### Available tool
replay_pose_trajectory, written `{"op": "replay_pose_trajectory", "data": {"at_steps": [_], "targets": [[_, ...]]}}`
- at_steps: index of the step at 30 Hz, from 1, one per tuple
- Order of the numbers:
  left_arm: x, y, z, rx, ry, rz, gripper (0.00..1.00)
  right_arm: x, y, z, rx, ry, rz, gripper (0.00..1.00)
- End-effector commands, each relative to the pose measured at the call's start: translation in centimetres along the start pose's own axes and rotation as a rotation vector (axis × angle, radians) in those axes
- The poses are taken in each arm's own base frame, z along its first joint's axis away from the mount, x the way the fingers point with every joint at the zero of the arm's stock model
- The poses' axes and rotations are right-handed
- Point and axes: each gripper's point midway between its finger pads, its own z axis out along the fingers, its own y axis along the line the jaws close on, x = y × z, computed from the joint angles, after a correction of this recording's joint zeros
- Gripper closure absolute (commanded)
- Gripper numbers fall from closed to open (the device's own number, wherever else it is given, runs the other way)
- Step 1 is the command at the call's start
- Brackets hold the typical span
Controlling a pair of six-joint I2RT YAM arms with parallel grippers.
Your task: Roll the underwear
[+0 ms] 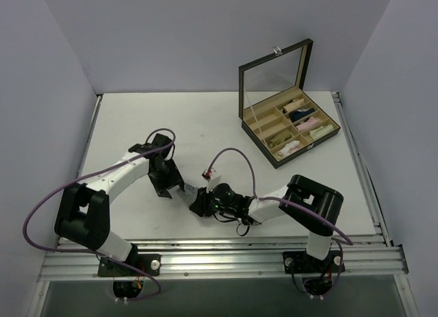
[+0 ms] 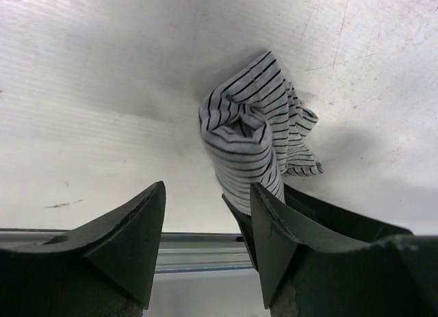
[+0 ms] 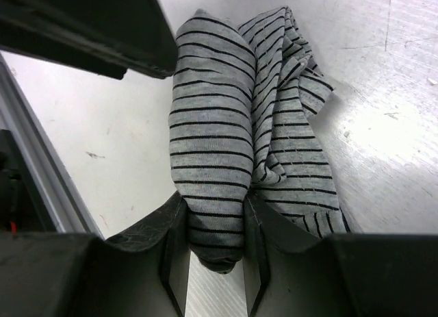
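Underwear (image 3: pixel 212 146): grey striped, on table (image 1: pixel 205 118) near front edge; part rolled into a tube, loose tail bunched beside it; right gripper (image 3: pixel 213 207) pinches roll end; left gripper (image 2: pixel 205 194) spread, holding nothing; rolling judged unfinished

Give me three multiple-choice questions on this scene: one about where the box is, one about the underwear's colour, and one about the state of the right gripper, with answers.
1. Where does the box stand in the top view?
A. near left corner
B. far right
C. between the arm bases

2. What colour is the underwear?
A. plain pink
B. white with red dots
C. grey with dark stripes

3. How are the jaws of the right gripper?
A. closed on the underwear
B. wide open and empty
C. out of view

Answers:
1 B: the top view shows it far right.
2 C: both wrist views show the stripes.
3 A: the right wrist view shows the cloth pinched between them.
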Motion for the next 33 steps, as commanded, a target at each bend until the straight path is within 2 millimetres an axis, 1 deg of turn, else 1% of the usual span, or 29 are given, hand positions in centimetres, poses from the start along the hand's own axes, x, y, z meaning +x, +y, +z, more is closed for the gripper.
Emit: {"op": "replay_pose_trajectory", "data": {"at_steps": [1, 3, 6, 7, 8, 9, 11, 12, 14, 18, 21, 24, 25, 29, 33], "targets": [[-0.8, 0.8, -1.0, -0.004, -0.076, -0.005, 0.39, 9.5, -5.5, -1.9, 0.153, 0.300, 0.093, 1.00], [-0.9, 1.1, -1.2, -0.011, -0.089, -0.003, 0.39, 9.9, -5.8, -1.8, 0.159, 0.306, 0.116, 1.00], [-1.0, 0.7, -1.2, 0.021, -0.102, 0.012, 0.39, 10.4, -5.9, -1.8, 0.156, 0.309, 0.138, 1.00], [-0.7, 0.6, -1.1, 0.033, -0.102, 0.017, 0.39, 10.6, -6.0, -1.8, 0.156, 0.313, 0.142, 1.00], [-0.7, 0.4, -1.1, 0.047, -0.106, 0.020, 0.39, 10.7, -6.0, -1.8, 0.155, 0.314, 0.145, 1.00], [-0.9, -0.2, -1.0, 0.083, -0.121, 0.023, 0.39, 10.8, -6.1, -1.7, 0.155, 0.314, 0.149, 1.00], [-0.5, -0.5, -0.8, 0.117, -0.114, 0.024, 0.38, 11.0, -6.2, -1.7, 0.158, 0.318, 0.154, 1.00], [-0.8, -0.9, -0.7, 0.140, -0.127, 0.024, 0.39, 11.1, -6.3, -1.7, 0.162, 0.320, 0.156, 1.00], [-0.4, -0.9, -0.1, 0.152, -0.115, 0.023, 0.38, 11.0, -6.2, -1.6, 0.160, 0.319, 0.161, 1.00], [-0.4, -1.6, 0.4, 0.186, -0.120, 0.033, 0.38, 10.9, -6.1, -1.4, 0.163, 0.323, 0.161, 1.00], [-0.3, -1.6, 0.6, 0.192, -0.124, 0.039, 0.38, 10.8, -6.0, -1.2, 0.165, 0.328, 0.160, 1.00], [-0.4, -1.8, 0.3, 0.213, -0.137, 0.043, 0.38, 10.9, -6.0, -1.1, 0.169, 0.335, 0.163, 1.00], [-0.6, -2.1, -0.3, 0.237, -0.155, 0.045, 0.38, 10.9, -6.1, -1.0, 0.174, 0.336, 0.163, 1.00], [-0.7, -2.3, -1.3, 0.266, -0.183, 0.043, 0.38, 11.1, -6.3, -0.9, 0.190, 0.351, 0.166, 1.00], [-0.5, -2.2, -1.5, 0.266, -0.185, 0.041, 0.38, 11.3, -6.5, -0.7, 0.199, 0.356, 0.181, 1.00]]}}
